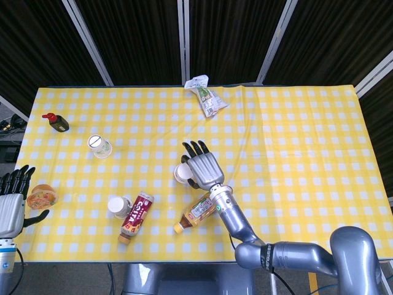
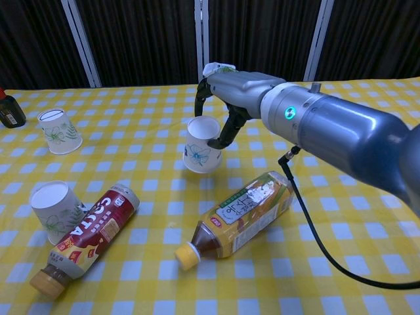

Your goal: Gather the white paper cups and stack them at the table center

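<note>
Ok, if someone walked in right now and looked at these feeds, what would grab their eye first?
Probably the right hand at the table's middle, holding a white paper cup above the yellow checked cloth. Next, the two bottles lying on their sides near the front edge: an orange one and a red one resting against another cup.
</note>
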